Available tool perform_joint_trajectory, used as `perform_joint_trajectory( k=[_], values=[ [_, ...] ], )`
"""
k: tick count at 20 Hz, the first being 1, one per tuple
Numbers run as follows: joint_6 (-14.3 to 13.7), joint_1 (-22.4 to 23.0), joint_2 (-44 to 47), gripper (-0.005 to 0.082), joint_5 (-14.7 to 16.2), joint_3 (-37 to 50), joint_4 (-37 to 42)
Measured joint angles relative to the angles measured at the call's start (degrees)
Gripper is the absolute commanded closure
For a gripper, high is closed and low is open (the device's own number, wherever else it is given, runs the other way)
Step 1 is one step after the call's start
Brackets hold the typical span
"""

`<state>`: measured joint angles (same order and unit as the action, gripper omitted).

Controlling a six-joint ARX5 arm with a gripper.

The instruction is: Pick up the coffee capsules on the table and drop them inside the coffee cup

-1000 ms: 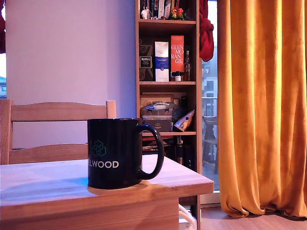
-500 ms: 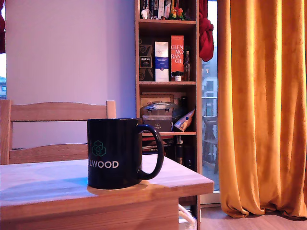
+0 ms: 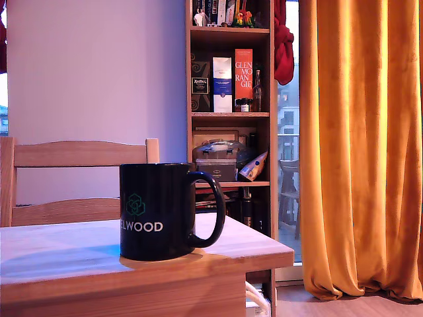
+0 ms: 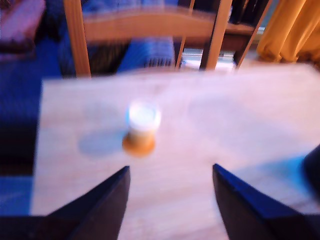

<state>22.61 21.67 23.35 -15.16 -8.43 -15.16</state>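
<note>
The coffee cup (image 3: pixel 156 211) is a glossy black mug with white "ELWOOD" lettering, standing upright on the table (image 3: pixel 59 254) with its handle toward the exterior view's right. In the blurred wrist view, one of the coffee capsules (image 4: pixel 141 127) stands on the table (image 4: pixel 240 125), pale on top with an orange-brown flared base. My gripper (image 4: pixel 170 169) is open, its two dark fingers apart with nothing between them, and the capsule lies a short way ahead of the gap. A dark shape (image 4: pixel 314 170) at the wrist picture's edge may be the cup. The exterior view shows neither gripper nor capsule.
A wooden chair with a slatted back (image 3: pixel 73 153) stands behind the table, also visible as a chair back (image 4: pixel 150 25) in the wrist view. A bookshelf (image 3: pixel 230 99) and an orange curtain (image 3: pixel 360 145) fill the exterior view's right. The table's corner (image 3: pixel 281 251) ends near the cup.
</note>
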Motion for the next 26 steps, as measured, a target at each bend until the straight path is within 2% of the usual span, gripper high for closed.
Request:
perform_joint_trajectory(
  k=[4, 5, 10, 11, 14, 18, 21, 26],
  values=[
    [0.0, 0.0, 0.0, 0.0288, 0.2, 2.1, 5.9],
    [-1.7, 0.0, 0.0, 0.0288, 0.2, 2.1, 6.9],
    [-1.8, -0.7, 0.0, 0.0289, 0.3, 3.6, 10.5],
    [-7.4, -1.1, 0.0, 0.0289, 0.3, 3.8, 10.6],
    [-7.4, -2.8, 0.0, 0.0289, 0.8, 4.1, 11.6],
    [-9.0, -5.4, 1.0, 0.0289, 3.0, 4.1, 14.0],
    [-9.0, -7.4, 5.2, 0.0289, 5.6, 4.1, 17.1],
    [-9.8, -9.6, 13.3, 0.0289, 8.2, 4.2, 23.9]
  ],
)
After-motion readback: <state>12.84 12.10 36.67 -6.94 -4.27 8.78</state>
